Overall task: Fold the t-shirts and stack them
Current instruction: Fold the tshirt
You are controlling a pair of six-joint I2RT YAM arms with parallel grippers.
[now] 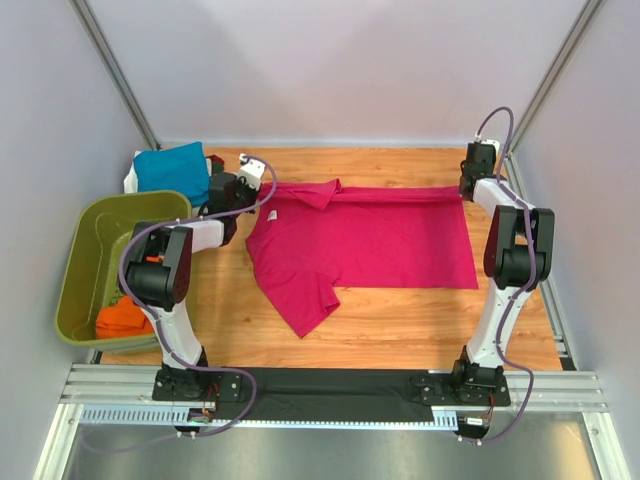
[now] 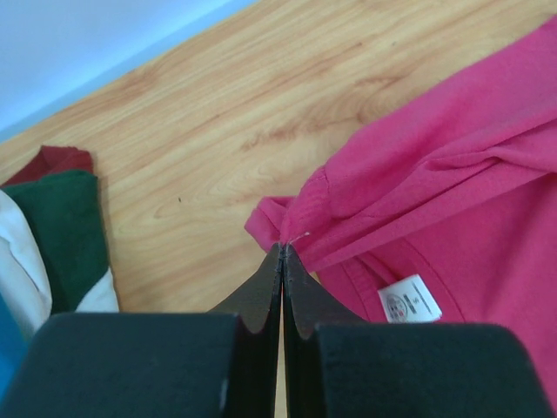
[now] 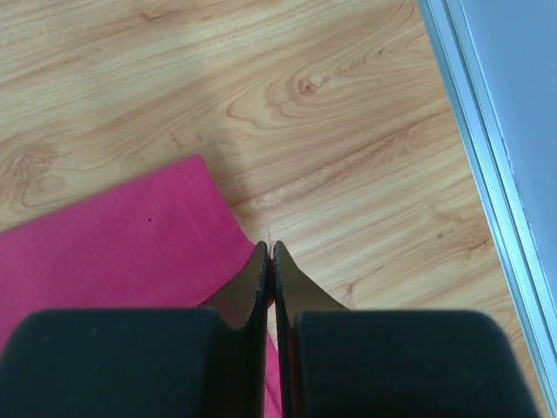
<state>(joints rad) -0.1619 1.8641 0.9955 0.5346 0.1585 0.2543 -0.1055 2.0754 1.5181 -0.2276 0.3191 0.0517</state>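
The left arm (image 1: 165, 270), at the left of the overhead frame, is showing white tube links between bulky black joint housings. The right arm (image 1: 515, 250), at the right of the frame, is wearing the same white and black. A purple-grey cable (image 1: 128, 262) is looping along the left arm, and a matching one (image 1: 500, 115) is arching over the right arm's upper end. Black bases (image 1: 180, 380) are sitting near the bottom edge. In the wrist views, the left gripper (image 2: 283, 248) and the right gripper (image 3: 268, 246) are each presenting two matte black fingers, tapering from blocky bodies at the bottom edge to thin, pointed tips.
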